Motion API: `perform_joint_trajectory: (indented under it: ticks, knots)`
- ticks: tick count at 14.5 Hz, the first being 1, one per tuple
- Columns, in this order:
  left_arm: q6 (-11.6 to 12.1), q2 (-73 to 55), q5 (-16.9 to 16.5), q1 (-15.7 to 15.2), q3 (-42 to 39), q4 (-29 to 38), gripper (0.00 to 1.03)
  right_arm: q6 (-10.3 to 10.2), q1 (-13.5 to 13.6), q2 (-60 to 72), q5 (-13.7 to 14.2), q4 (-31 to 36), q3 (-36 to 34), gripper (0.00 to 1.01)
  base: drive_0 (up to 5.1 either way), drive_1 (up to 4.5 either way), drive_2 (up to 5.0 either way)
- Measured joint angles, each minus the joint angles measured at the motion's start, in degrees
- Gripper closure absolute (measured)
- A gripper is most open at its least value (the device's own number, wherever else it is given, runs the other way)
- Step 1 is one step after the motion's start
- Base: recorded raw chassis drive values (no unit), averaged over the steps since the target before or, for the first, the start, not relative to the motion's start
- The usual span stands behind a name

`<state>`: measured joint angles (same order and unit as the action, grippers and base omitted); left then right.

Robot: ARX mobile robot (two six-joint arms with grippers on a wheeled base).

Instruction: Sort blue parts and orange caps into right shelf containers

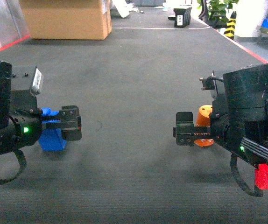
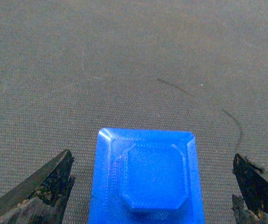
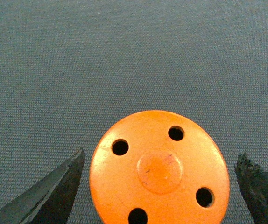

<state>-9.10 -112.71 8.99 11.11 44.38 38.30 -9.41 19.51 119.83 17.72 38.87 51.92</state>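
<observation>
With my left hand [image 2: 155, 186] spread wide around the blue part [image 2: 145, 177] and my right hand [image 3: 157, 186] wide around the orange cap [image 3: 159, 170], both on the grey floor [image 1: 138, 84], I would centre, then close evenly.

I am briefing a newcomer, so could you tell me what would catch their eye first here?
The bright blue part sits on the grey floor between the open left claw. The round orange cap, with four holes, sits likewise in the open right claw. A brown cardboard box stands far behind on the left.
</observation>
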Motion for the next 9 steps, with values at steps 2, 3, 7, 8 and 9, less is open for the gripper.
perform_joint_trajectory:
  ticks: [2,3,7,8,9]
  knots:
    - [0.0,-2.2,0.0,0.0,0.8,-0.6,0.05,-1.4,0.1,0.5,0.0,0.1,1.2,0.03,0.0,0.00,0.0]
    - [0.0,-2.7,0.0,-0.1,1.0,-0.6,0.05,-2.0,0.1,1.0,0.0,0.0,1.9,0.03,0.0,0.00,0.0]
    - [-0.2,-4.0,0.2,-0.1,1.9,-1.4,0.05,-5.6,0.8,2.5,-0.7,-1.8,2.6,0.03,0.0,0.00,0.0]
    - [-0.3,-4.2,0.2,-0.1,1.9,-1.4,0.05,-5.8,0.8,2.6,-0.6,-1.8,2.7,0.05,0.0,0.00,0.0]
    - [-0.3,-4.2,0.4,-0.1,1.9,-1.0,0.06,-5.8,1.2,2.6,-0.4,-2.3,2.9,0.21,0.0,0.00,0.0]
